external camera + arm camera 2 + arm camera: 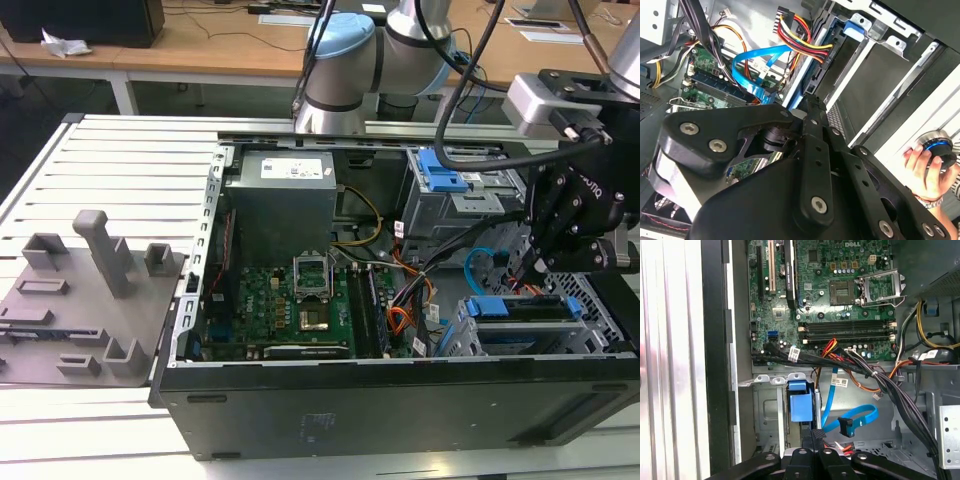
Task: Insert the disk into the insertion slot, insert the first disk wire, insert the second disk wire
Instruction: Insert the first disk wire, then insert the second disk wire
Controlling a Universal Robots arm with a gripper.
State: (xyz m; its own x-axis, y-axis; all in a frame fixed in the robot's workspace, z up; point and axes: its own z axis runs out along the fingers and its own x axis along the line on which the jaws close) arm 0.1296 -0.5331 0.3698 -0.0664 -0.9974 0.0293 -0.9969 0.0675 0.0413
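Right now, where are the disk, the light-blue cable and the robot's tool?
Disk (522, 306): exterior view, on its blue carrier's upper edge.
Light-blue cable (829, 400): first wrist view, on its straight stretch above the loop.
Tool (812, 106): second wrist view, at its tip.

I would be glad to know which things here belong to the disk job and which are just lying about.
Job in hand:
disk, sitting in the insertion slot
second disk wire, light blue
coloured wire bundle
gripper, close to the disk

Just lying about:
power supply
motherboard
upper cage with its blue bracket
grey fixture board outside the case
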